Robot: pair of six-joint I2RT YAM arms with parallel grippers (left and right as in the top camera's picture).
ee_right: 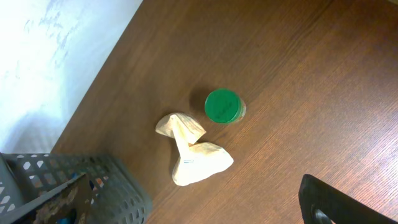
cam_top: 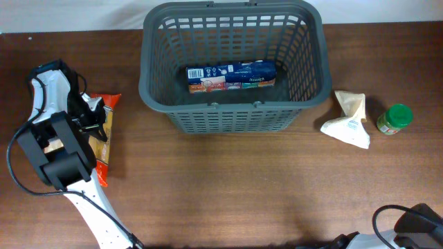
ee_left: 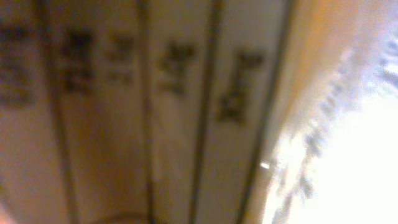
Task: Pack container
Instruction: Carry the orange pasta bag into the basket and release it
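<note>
Dark-gray basket (cam_top: 235, 119) at 12 o'clock holds one blue box (cam_top: 230, 76); orange packet (cam_top: 111, 101) at 9 under left fingers (cam_top: 93, 115); cream pouch (cam_top: 348, 119), green-lidded jar (cam_top: 394, 118) at 3, unpacked on bench (cam_top: 228, 187); left fingers, right fingers (ee_right: 320, 202): grip unreadable.

One container (cam_top: 232, 119); one box (cam_top: 230, 75); one orange bag (cam_top: 107, 128); two beige pouches (cam_top: 349, 119); one green-lidded jar (cam_top: 395, 118).

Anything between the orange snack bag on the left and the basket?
Nothing visible. Only bare table lies between the orange snack bag and the basket; the bag just has to clear the basket's left wall. Inside, one blue box leaves floor free.
</note>
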